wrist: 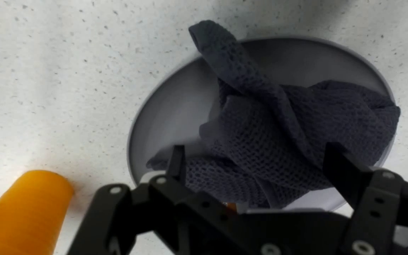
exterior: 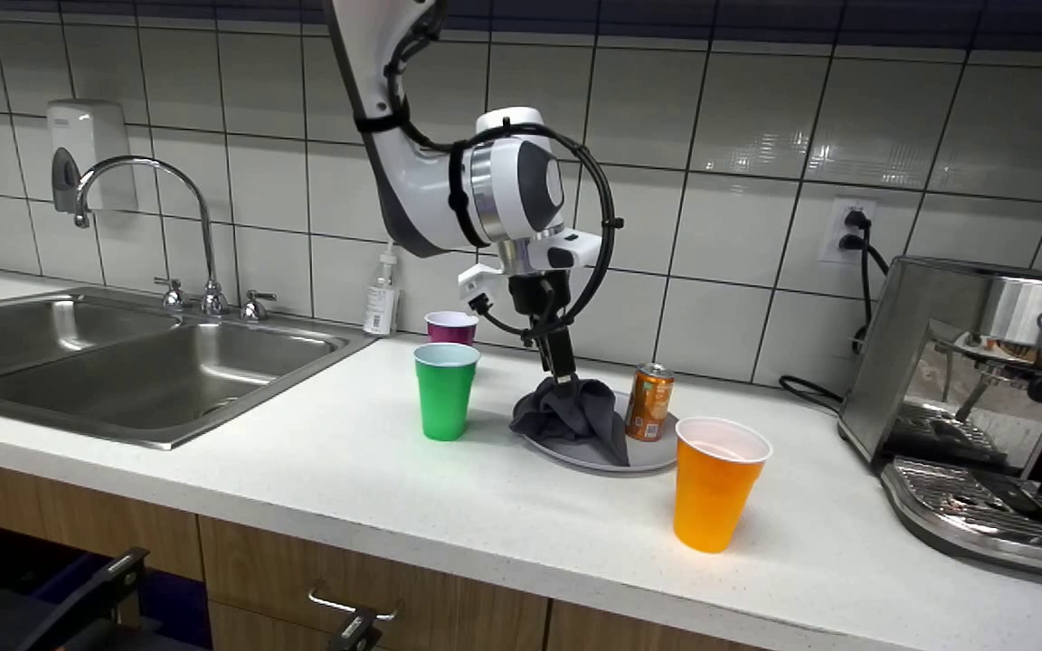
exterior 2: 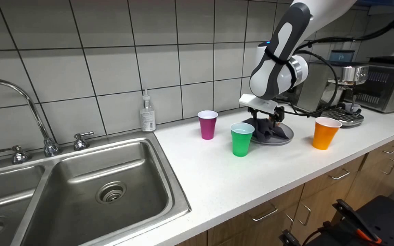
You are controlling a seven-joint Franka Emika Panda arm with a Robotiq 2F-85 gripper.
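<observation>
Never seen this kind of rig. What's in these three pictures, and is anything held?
This is a single white robot arm with a black two-fingered gripper at its end. Two pictures come from cameras outside the robot; the close-up comes from a camera on its wrist. On the white countertop, a gray plate carries a crumpled dark cloth and an orange can. A green cup, a purple cup and an orange cup stand nearby. The gripper's jaws stand wide apart, so nothing looks held; whether they touch the cloth, I can't tell.

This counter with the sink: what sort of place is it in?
Probably a kitchen, perhaps a workplace one: there's a double steel sink, plus what look like an espresso machine and a wall-mounted soap dispenser.
</observation>
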